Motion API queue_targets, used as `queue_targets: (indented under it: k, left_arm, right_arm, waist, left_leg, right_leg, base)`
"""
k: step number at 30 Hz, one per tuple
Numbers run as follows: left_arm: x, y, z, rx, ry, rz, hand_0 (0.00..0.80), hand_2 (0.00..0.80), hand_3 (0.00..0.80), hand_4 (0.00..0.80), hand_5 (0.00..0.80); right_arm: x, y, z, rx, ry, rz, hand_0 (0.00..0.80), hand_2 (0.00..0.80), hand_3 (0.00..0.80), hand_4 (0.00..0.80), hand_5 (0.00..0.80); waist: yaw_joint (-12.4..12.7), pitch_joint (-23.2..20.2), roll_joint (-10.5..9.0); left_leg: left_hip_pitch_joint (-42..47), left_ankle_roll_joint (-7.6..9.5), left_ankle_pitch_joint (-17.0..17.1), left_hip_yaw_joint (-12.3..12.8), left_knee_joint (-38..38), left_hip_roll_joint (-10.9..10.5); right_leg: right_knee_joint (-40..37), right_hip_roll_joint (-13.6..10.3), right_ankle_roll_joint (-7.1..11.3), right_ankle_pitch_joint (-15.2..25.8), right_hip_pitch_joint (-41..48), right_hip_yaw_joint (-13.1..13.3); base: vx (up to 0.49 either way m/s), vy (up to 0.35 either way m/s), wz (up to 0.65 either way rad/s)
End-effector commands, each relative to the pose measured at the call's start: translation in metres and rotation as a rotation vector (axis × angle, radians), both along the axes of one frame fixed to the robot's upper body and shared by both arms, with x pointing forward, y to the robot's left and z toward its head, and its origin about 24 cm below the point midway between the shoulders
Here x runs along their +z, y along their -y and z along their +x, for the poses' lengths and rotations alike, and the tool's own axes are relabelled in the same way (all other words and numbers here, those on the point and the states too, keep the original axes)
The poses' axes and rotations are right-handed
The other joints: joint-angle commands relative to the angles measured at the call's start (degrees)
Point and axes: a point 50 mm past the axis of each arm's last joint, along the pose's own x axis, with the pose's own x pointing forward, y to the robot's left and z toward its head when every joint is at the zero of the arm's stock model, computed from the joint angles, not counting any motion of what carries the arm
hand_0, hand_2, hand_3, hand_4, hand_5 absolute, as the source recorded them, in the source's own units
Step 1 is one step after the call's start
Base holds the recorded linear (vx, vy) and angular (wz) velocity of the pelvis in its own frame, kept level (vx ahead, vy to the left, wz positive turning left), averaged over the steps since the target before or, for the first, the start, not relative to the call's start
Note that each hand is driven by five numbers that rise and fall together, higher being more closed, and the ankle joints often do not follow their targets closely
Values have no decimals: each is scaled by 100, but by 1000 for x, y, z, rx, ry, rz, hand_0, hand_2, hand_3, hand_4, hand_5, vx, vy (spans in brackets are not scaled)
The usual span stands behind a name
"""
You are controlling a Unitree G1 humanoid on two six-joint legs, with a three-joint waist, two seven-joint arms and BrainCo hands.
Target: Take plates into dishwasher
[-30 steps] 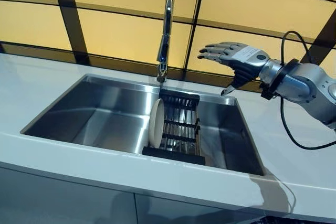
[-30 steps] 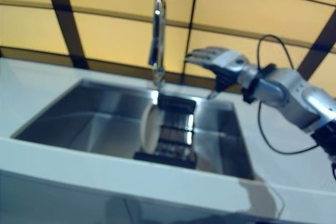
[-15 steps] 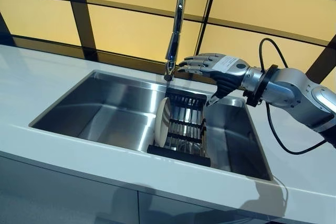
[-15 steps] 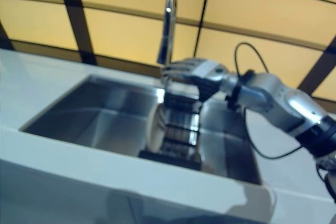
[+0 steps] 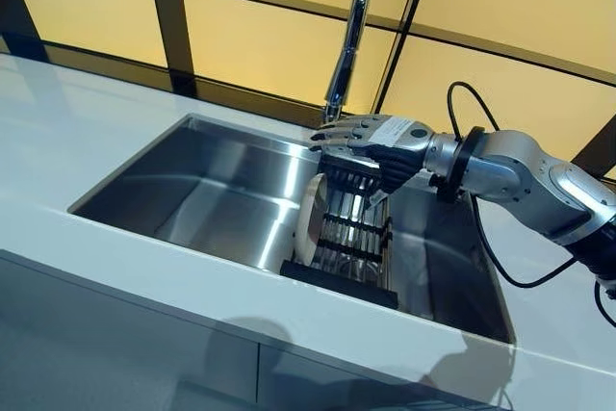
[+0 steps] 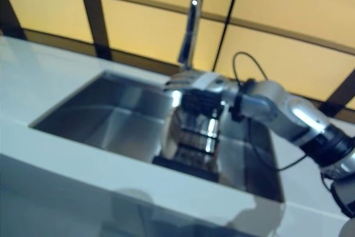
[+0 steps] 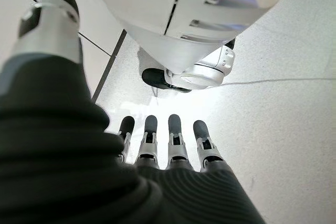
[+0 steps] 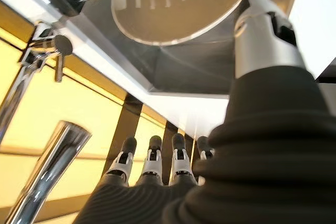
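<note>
A cream plate point(image 5: 310, 218) stands on edge in a black dish rack point(image 5: 348, 243) inside the steel sink point(image 5: 202, 190). My right hand point(image 5: 371, 141) hovers just above the plate and the rack's back end, palm down, fingers straight and spread, open and holding nothing. In the right wrist view the plate point(image 8: 181, 6) shows past the thumb point(image 8: 262, 30), apart from it. My left hand point(image 7: 168, 145) shows only in the left wrist view, fingers straight, hanging over the pale floor with nothing in it.
A tall chrome faucet point(image 5: 348, 36) rises behind the sink, right beside my right hand. White countertop point(image 5: 87, 132) surrounds the sink. Yellow wall panels with dark strips point(image 5: 164, 16) stand behind.
My right hand has moved left and down, from beside the faucet to just over the plate and rack. The head camera has shifted, sliding the scene rightward.
</note>
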Motion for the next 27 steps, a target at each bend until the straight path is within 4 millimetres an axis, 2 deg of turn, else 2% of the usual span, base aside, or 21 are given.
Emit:
queue_targets:
  k: [1,9,11,13,15,21,27]
  left_arm:
    - [4,-8,12,-5,27,28,0,0,0,0,0]
    - [6,-12,17,26,61,34,0,0,0,0,0]
    - [7,-11,18,84,87,28,0,0,0,0,0]
    - [8,-14,18,242,136,19,0,0,0,0,0]
    - [10,-20,18,274,148,31,0,0,0,0,0]
    - [14,-30,18,287,166,47,0,0,0,0,0]
    - [12,-26,19,305,183,16,0,0,0,0,0]
  right_arm:
    - [15,-11,-1,-9,50,-10,0,0,0,0,0]
    - [7,-12,4,-31,33,-32,0,0,0,0,0]
    - [5,-11,4,-39,31,-38,0,0,0,0,0]
    - [1,-7,6,-62,33,-42,0,0,0,0,0]
    - [1,-5,8,-78,38,-45,0,0,0,0,0]
    - [2,-3,17,-124,69,-62,0,0,0,0,0]
    - [0,-2,20,-145,73,-110,0,0,0,0,0]
  waist:
    - [133,3,-189]
    - [214,192,-223]
    - [232,234,-221]
    - [270,312,-224]
    - [293,366,-230]
    - [334,590,-162]
    - [338,714,-93]
  left_leg:
    - [-93,-134,-123,43,-19,12]
    - [-212,-151,-76,-73,-19,18]
    - [-240,-154,-62,-101,-19,17]
    - [-276,-158,-56,-144,-19,10]
    - [-320,-167,-31,-169,-19,6]
    - [-520,-180,57,-236,-19,-4]
    - [-618,-191,106,-293,-19,-32]
  right_leg:
    - [4,-177,481,79,68,-156]
    - [4,-158,457,69,7,-221]
    - [4,-157,452,68,-9,-236]
    - [4,-165,442,57,-25,-290]
    - [4,-171,436,62,-53,-327]
    - [4,-176,413,101,-223,-350]
    - [4,-208,401,109,-297,-382]
  base:
    - [-15,-10,6]
    - [-11,-16,8]
    - [-1,-13,4]
    - [3,-29,8]
    - [-13,-37,14]
    - [-59,-24,12]
    - [-32,17,4]
